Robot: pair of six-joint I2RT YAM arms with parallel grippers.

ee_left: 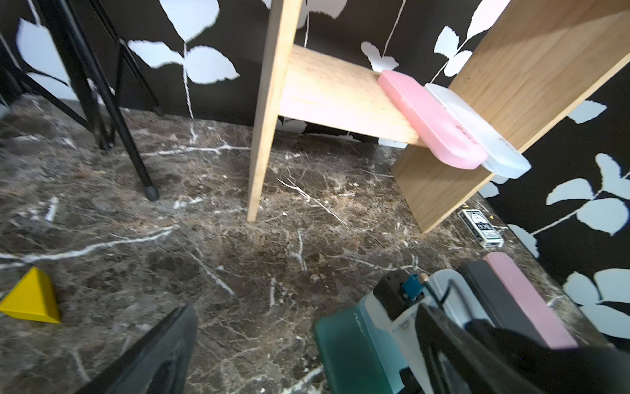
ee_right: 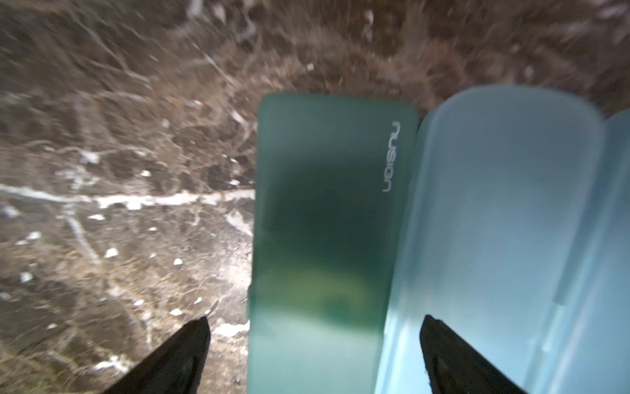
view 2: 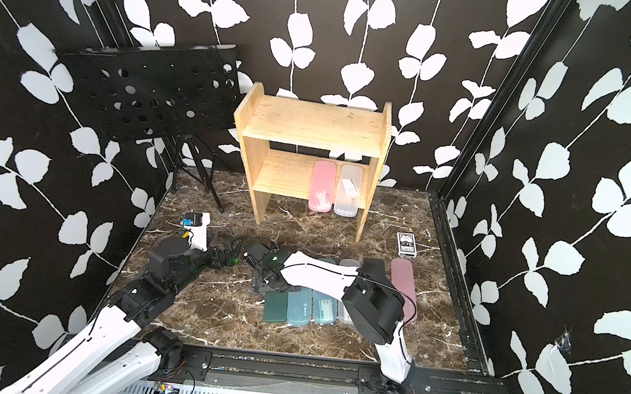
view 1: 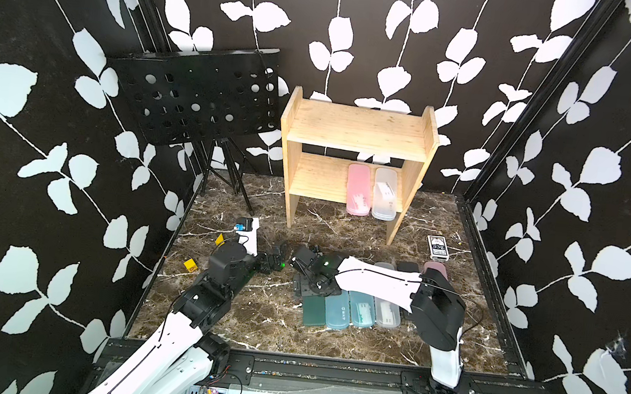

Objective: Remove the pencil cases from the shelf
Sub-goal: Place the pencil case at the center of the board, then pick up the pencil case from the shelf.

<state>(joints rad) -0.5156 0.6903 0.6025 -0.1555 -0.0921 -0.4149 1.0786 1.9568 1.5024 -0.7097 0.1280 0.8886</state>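
Two pencil cases lie side by side on the lower board of the wooden shelf (view 1: 355,131): a pink one (view 1: 358,190) and a frosted clear one (view 1: 386,195), both overhanging the front edge. Several more cases lie in a row on the marble floor, with the dark green case (view 1: 314,312) at the left end. My right gripper (ee_right: 315,319) hovers open over the dark green case (ee_right: 327,211), its fingers spread either side without touching. My left gripper (view 1: 276,261) is raised beside it, open and empty; its wrist view shows the pink case (ee_left: 433,119) on the shelf.
A black perforated music stand (view 1: 197,92) on a tripod stands at the back left. A yellow block (view 1: 189,265) lies near the left arm, and a card box (view 1: 437,248) sits right of the shelf. A black case (view 1: 407,268) and a pink case (view 2: 403,289) lie behind my right arm.
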